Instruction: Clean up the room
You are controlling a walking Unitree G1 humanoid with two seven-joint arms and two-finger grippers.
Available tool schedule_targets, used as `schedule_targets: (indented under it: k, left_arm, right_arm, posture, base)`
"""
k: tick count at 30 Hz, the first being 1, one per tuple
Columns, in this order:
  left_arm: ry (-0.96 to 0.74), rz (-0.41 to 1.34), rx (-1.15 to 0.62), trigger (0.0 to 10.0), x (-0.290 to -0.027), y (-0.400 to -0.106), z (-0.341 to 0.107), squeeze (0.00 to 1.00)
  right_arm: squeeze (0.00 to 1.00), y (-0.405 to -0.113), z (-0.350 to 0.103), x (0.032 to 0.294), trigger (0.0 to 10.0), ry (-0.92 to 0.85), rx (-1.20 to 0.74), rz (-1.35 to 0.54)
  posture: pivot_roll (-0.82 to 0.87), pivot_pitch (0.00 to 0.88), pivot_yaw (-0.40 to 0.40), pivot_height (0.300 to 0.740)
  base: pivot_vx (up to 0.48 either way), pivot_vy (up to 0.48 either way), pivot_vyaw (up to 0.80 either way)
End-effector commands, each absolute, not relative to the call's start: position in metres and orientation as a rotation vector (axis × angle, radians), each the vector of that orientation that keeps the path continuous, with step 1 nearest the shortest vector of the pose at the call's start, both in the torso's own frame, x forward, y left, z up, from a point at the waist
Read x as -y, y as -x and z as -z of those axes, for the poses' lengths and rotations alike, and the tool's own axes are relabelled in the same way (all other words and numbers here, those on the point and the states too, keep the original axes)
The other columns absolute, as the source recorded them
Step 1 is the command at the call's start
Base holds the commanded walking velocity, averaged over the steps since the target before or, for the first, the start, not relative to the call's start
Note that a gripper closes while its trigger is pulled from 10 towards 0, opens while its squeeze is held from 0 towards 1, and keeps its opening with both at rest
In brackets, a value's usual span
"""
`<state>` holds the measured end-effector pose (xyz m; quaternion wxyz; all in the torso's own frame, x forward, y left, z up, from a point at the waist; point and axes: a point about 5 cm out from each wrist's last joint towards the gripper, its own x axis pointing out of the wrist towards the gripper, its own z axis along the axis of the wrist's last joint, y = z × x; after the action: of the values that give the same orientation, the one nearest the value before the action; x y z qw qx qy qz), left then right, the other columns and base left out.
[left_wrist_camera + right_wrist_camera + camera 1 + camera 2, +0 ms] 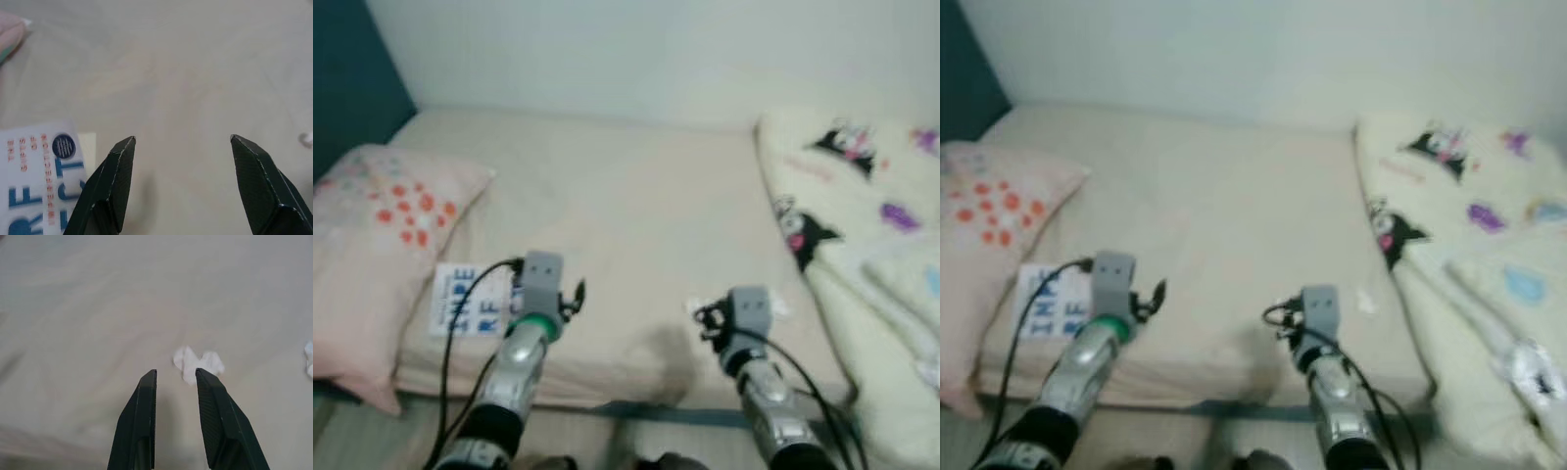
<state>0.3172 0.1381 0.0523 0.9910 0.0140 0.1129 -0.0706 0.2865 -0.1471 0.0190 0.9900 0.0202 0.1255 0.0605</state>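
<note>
A small crumpled white tissue (197, 363) lies flat on the beige bedsheet, just beyond the tips of the right gripper's fingers (211, 396), slightly off toward one finger rather than centred in the narrow gap. A second white scrap (308, 359) lies further out to that same side, cut by the frame edge. A white book (36, 181) with blue letters and red print lies flat on the sheet beside the left gripper's fingers (117, 171), its corner next to one fingertip, outside the wide gap.
</note>
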Motion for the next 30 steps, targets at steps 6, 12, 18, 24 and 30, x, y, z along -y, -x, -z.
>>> schedule_targets:
  k: [6, 12, 18, 24, 30]
  left_arm:
    - [-0.053, 0.207, -0.257, 10.0, -0.128, -0.313, -0.047, 0.0]
    - [-0.089, 0.268, -0.265, 10.0, -0.121, -0.313, -0.047, 0.0]
    - [-0.116, 0.261, -0.258, 10.0, -0.122, -0.317, -0.05, 0.0]
    - [-0.114, 0.253, -0.255, 10.0, -0.12, -0.32, -0.052, 0.0]
    - [-0.143, 0.247, -0.255, 10.0, -0.12, -0.323, -0.053, 0.0]
  right_arm:
    - [0.0, -0.28, -0.012, 0.158, 10.0, -0.034, -0.283, -0.091]
    - [0.0, -0.277, -0.011, 0.161, 10.0, -0.036, -0.285, -0.079]
    - [0.0, -0.277, -0.011, 0.161, 10.0, -0.046, -0.277, -0.061]
    - [0.0, -0.277, -0.012, 0.162, 10.0, -0.052, -0.275, -0.054]
    - [0.0, -0.278, -0.011, 0.163, 10.0, -0.054, -0.278, -0.05]
  posture:
    - [-0.01, 0.104, 0.058, 0.74]
    - [-0.01, 0.109, 0.074, 0.74]
    - [-0.01, 0.11, 0.084, 0.74]
    - [-0.01, 0.105, 0.092, 0.74]
    - [-0.01, 0.101, 0.085, 0.74]
  base:
    - [0.0, -0.361, 0.0]
    - [0.0, 0.397, 0.0]
    - [0.0, 0.479, 0.0]
    - [0.0, 0.08, 0.0]
    - [0.0, 0.0, 0.0]
